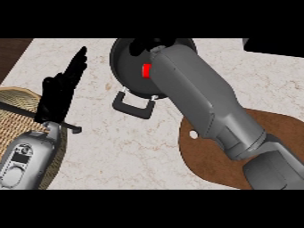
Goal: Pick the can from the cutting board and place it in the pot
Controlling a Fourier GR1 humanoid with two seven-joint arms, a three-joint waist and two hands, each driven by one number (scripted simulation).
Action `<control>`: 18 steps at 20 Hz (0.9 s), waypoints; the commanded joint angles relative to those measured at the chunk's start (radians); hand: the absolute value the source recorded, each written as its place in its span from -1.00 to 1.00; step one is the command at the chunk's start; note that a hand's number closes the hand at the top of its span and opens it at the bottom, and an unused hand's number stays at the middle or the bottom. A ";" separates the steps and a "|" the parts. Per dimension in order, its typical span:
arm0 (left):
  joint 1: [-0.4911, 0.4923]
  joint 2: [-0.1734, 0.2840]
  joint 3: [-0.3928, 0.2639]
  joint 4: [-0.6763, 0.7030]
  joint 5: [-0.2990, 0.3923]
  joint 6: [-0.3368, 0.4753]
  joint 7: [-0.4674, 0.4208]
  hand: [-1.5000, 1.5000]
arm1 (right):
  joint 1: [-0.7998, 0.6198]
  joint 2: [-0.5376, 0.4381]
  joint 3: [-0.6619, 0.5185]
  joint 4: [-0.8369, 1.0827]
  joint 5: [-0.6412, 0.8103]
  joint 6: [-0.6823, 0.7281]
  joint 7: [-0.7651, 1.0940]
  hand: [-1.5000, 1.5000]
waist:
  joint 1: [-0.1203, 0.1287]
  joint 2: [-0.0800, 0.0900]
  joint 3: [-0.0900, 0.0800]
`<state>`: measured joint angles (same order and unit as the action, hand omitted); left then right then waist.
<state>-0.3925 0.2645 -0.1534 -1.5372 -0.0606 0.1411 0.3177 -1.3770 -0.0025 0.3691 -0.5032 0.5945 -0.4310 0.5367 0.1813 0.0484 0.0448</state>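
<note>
Red can (146,70) sits in the pot, already let go by the right hand (149,48).

Light is even and flat across the table (115,133); you get no glare on the pale marble. Shadows are soft and short: a faint dark edge under the pot (125,62) handle and along the cutting board (207,164) rim. The right forearm (200,102) shows a gentle gradient, brighter on top, darker on its underside. The left hand (62,89) reads as near-solid black, detail lost. No edge distortion you can tell.
</note>
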 commanded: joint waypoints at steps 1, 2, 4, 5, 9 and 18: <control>0.116 0.051 0.034 0.038 -0.004 -0.007 -0.033 0.00 | 0.016 0.002 -0.038 0.034 -0.043 -0.046 -0.092 -1.00 | 0.025 0.012 -0.047; 0.107 0.046 0.022 0.047 -0.008 -0.008 -0.032 0.00 | 0.015 0.002 -0.046 0.047 -0.055 -0.042 -0.100 -1.00 | 0.022 0.012 -0.047; 0.119 0.055 0.022 0.043 -0.012 -0.008 -0.026 0.00 | 0.006 0.002 -0.075 0.052 -0.064 -0.074 -0.148 -1.00 | 0.017 0.008 -0.046; 0.112 0.039 0.019 0.067 -0.023 0.011 -0.038 0.00 | -0.011 0.002 -0.098 0.031 -0.088 -0.099 -0.164 -1.00 | 0.015 0.012 -0.046; 0.104 0.039 0.020 0.067 -0.017 0.010 -0.022 0.00 | -0.010 0.002 -0.195 -0.063 -0.175 -0.260 -0.274 -1.00 | 0.011 0.006 -0.043; 0.152 0.054 0.046 0.066 -0.001 0.010 -0.057 0.00 | 0.024 0.002 -0.310 -0.082 -0.401 -0.180 -0.438 -1.00 | -0.033 -0.016 -0.046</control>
<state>-0.3832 0.2689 -0.1499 -1.5243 -0.0629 0.1550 0.3137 -1.3549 0.0001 0.0975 -0.5755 0.2765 -0.6492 0.1551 0.1663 0.0322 0.0404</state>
